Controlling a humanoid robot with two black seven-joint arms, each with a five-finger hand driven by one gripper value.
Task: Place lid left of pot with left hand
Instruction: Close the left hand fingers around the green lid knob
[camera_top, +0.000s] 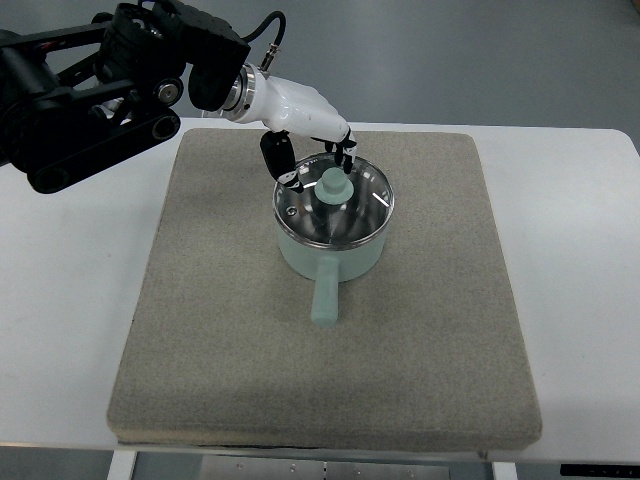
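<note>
Grey mat (250, 380) on white table (60, 300); mint pot (330, 255) sits mid-mat w/ glass lid (365, 205) on it, handle toward camera. Left hand (315, 150) hovers at lid's knob, fingers (285, 160) loosely spread, holding nothing. Lid likely rigid, slick, breakable: best grip is centre knob (334, 187).

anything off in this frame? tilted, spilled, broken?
Nothing stands out. The lid sits level on the pot, which stands upright on the mat with its handle toward the camera. The left hand reaches the lid's knob from behind. No spills or damage visible.
</note>
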